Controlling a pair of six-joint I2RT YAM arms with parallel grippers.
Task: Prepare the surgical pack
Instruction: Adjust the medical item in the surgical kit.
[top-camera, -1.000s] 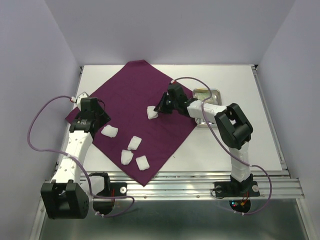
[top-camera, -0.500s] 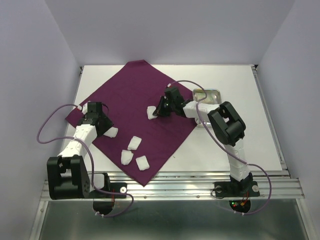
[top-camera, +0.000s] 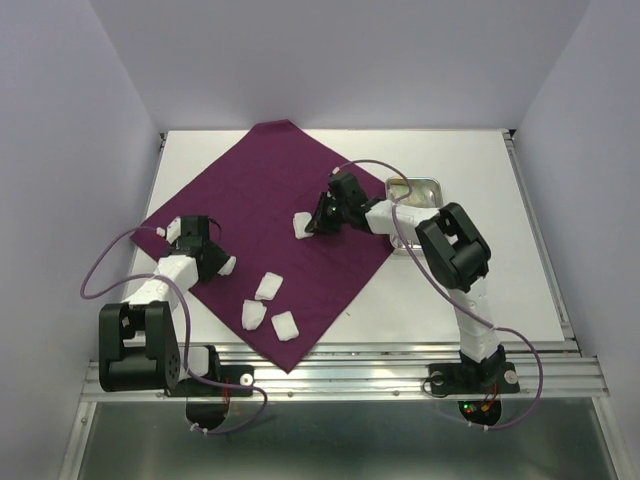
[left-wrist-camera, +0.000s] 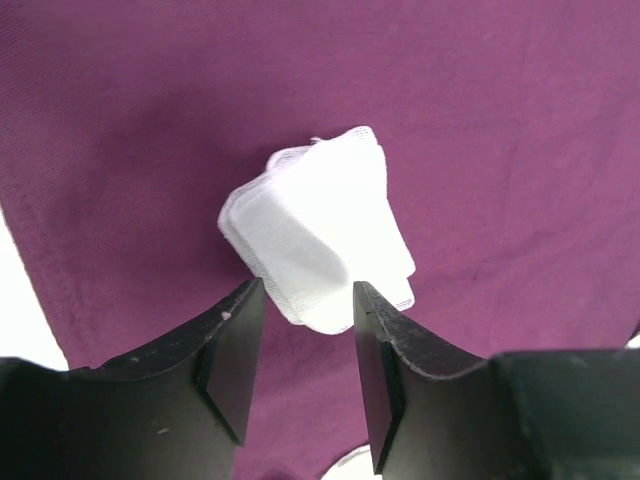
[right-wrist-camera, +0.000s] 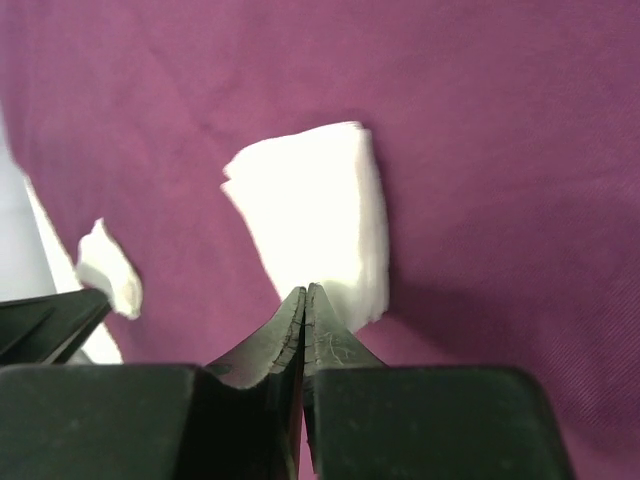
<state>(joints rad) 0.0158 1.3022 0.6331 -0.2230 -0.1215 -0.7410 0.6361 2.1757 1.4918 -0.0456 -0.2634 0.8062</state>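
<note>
— So, the steel tray (top-camera: 432, 183): what is in it?

— Cannot tell. It sits on the white table (top-camera: 500, 230) just beside the right edge of the surgical pack (top-camera: 260, 180), and the right arm covers its near part. The part that shows is only shiny metal.

— And the pack itself?

— Spread flat like a diamond across the left and middle of the table, 1 corner toward the back wall and 1 toward the arm bases. 5 white pads lie on it.

— Left fingers?

— The left gripper (left-wrist-camera: 308, 290) is about half open, low over the cloth near its left corner. The near edge of a folded gauze pad (left-wrist-camera: 320, 225) lies in the gap between the 2 fingertips. Whether they press it, I cannot tell.

— Right fingers?

— The right gripper (right-wrist-camera: 305, 292) has its 2 fingers pressed together, no gap. Their tips meet at the near edge of a second gauze pad (right-wrist-camera: 315, 200), which lies near the middle of the cloth. Whether any fabric is pinched between them is not clear.

— The other pads?

— 3 loose pads (top-camera: 268, 287) are clustered toward the near corner, apart from both grippers.
</note>
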